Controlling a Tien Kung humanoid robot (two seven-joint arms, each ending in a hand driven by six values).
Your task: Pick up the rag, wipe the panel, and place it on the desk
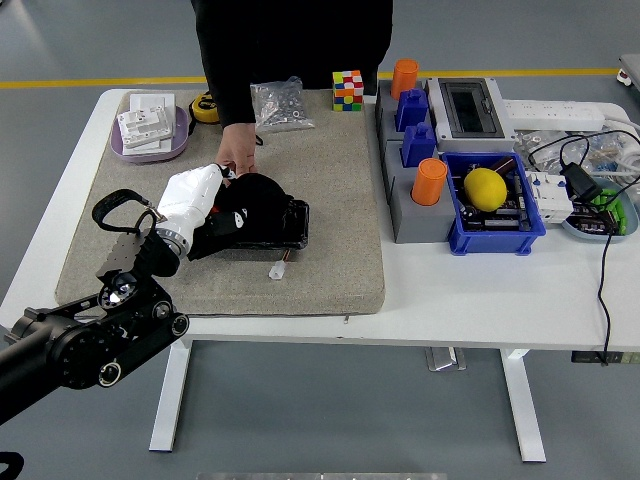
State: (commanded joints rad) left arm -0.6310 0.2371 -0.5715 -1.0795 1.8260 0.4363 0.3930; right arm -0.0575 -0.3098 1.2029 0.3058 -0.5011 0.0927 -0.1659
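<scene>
Head view: my left hand (235, 203) presses black rag (250, 192) on black panel (268, 222), fingers curled around rag. Person's hand (236, 160) steadies panel. Wiping step, I judge; next, set rag on surface (480, 290).

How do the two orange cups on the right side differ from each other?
The far orange cup stands at the back of the grey holder, near the Rubik's cube; the near orange cup stands in front, beside the blue bin. The near one appears larger. Both are upright, orange and cylindrical.
</scene>
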